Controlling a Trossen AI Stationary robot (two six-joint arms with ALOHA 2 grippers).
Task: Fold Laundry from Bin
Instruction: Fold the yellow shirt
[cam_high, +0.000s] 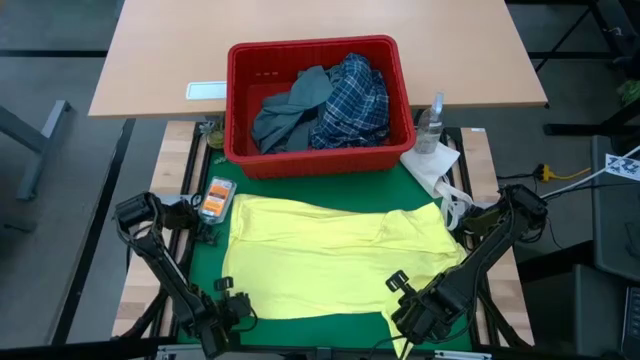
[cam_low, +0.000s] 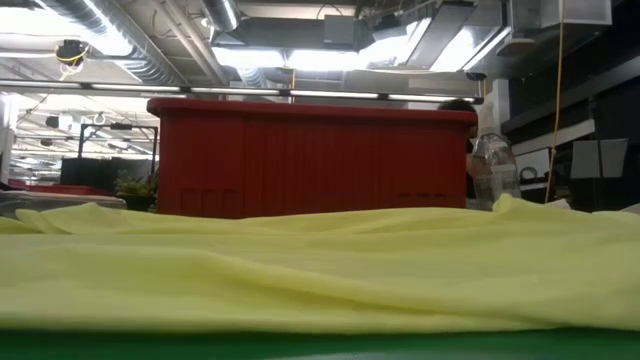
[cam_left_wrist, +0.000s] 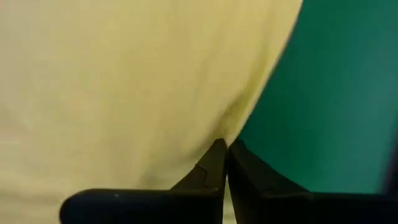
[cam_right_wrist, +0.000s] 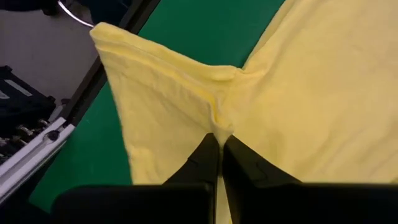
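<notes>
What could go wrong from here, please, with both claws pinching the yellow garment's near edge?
1. The left claw pinches only the very edge of the yellow garment; it may slip on lifting.
2. The right claw holds a bunched fold, so the fold line could come out crooked.
3. Swinging cloth forward might knock the spray bottle beside the bin.

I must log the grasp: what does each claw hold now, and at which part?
Both hold the yellow garment: the left claw pinches its edge, the right claw pinches a hemmed edge at its near corner.
</notes>
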